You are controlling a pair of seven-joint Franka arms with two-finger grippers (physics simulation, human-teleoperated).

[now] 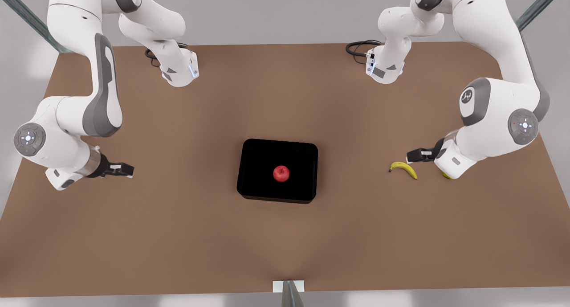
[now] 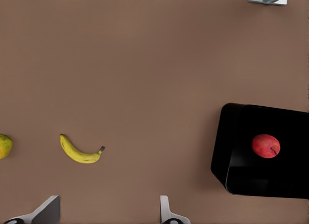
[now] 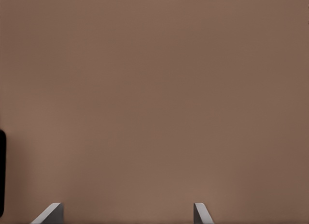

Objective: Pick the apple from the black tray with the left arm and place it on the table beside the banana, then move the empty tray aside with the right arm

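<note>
With both pairs of my jaws spread wide and pinching nothing, I'm hovering over the table [image 1: 187, 235] on either side. My left gripper [image 1: 412, 155] hangs just above the banana [image 1: 403, 169], at the front view's right; from that wrist I see my own fingertips [image 2: 166, 212] parted, the banana [image 2: 80, 152] lying on bare brown tabletop, and a yellow-orange round fruit [image 2: 4, 146] a little beyond it. In the front view that fruit [image 1: 446, 176] peeks out from under my left wrist. My right gripper [image 1: 126, 169] sits at the front view's left, well apart from everything, fingertips [image 3: 200, 213] splayed over plain table [image 3: 154, 98], with just a sliver of the black tray [image 3: 2, 171] at the frame's edge. The black tray [image 1: 256, 155] lies mid-table between my two arms, flat, and the apple [image 1: 281, 173] rests inside it, near the middle. From my left wrist the apple [image 2: 265, 146] shows red and glossy in the tray [image 2: 241, 137], well apart from the banana.
</note>
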